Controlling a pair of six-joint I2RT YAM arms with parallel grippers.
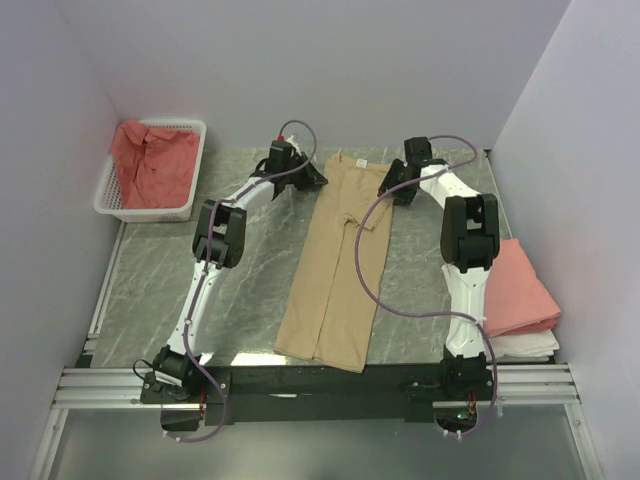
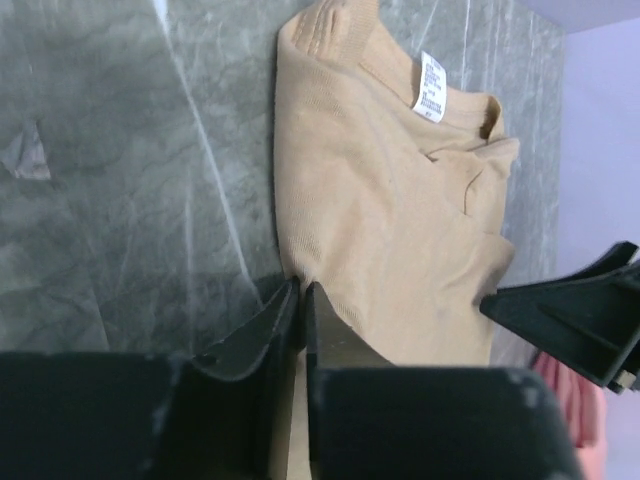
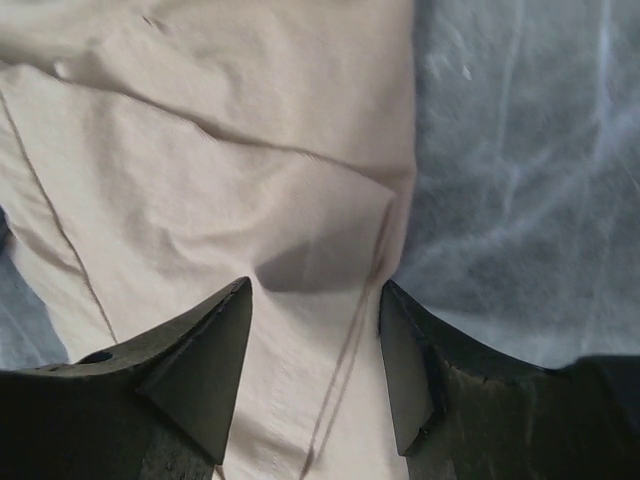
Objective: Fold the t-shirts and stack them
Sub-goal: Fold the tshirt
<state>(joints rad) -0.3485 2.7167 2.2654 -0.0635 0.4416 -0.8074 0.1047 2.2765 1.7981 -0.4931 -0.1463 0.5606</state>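
A tan t-shirt [image 1: 338, 255] lies folded into a long strip down the middle of the table, collar at the far end. My left gripper [image 1: 312, 177] is shut on the shirt's left edge near the collar; the left wrist view shows its fingertips [image 2: 300, 288] pinching the fabric edge [image 2: 400, 220]. My right gripper [image 1: 388, 187] is open over the shirt's right edge, one finger on either side of the fold [image 3: 330, 260], in the right wrist view [image 3: 315, 300].
A white basket [image 1: 190, 145] with a red shirt [image 1: 150, 165] stands at the back left. A folded salmon shirt [image 1: 518, 288] lies on a white one [image 1: 530, 345] at the right edge. Grey walls close in the marble table [image 1: 230, 300].
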